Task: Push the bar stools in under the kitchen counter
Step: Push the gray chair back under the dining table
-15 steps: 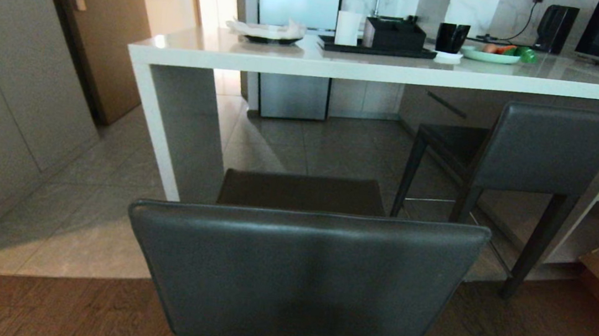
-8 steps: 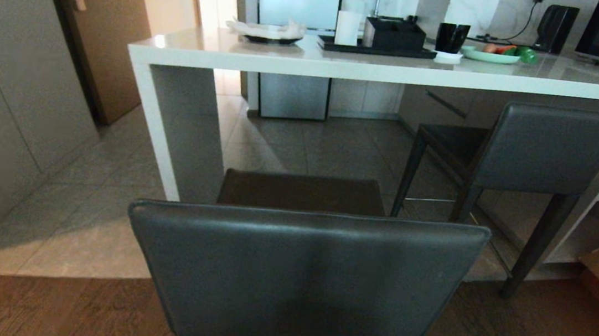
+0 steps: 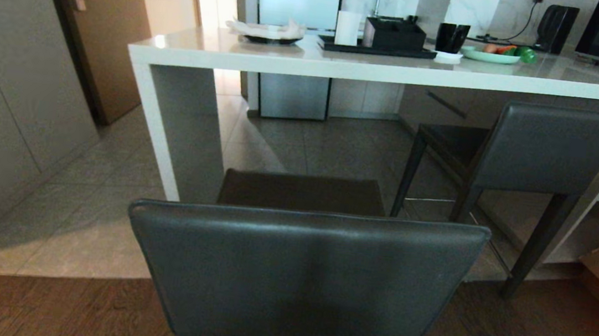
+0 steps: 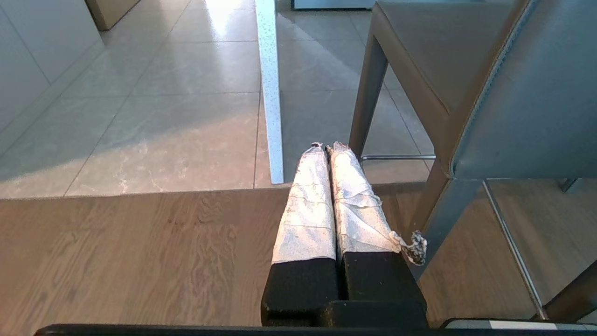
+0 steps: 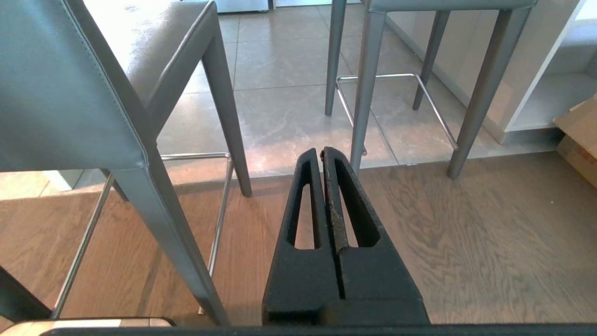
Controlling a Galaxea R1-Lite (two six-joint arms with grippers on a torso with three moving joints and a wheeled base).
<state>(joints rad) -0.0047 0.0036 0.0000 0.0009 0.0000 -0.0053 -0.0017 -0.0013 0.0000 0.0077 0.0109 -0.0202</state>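
Nothing's been pushed yet by the look of it: the near bar stool (image 3: 303, 268) is parked in the lower middle of the head view, its seat only just reaching the edge of the kitchen counter (image 3: 343, 67), while the far bar stool (image 3: 535, 151) at centre right is already tucked mostly under. Both arms are kept low, out of the head view; the left gripper (image 4: 325, 148) is shown with its taped fingers pressed together on nothing, and the right gripper (image 5: 322, 153) is likewise closed and empty. Trouble is probably to be expected if the backrest gets shoved off-centre, since the stool could be swung into the white side panel (image 3: 162, 126) at the left. A high push could also tip it, and the legs might be snagged where wood floor meets tile.
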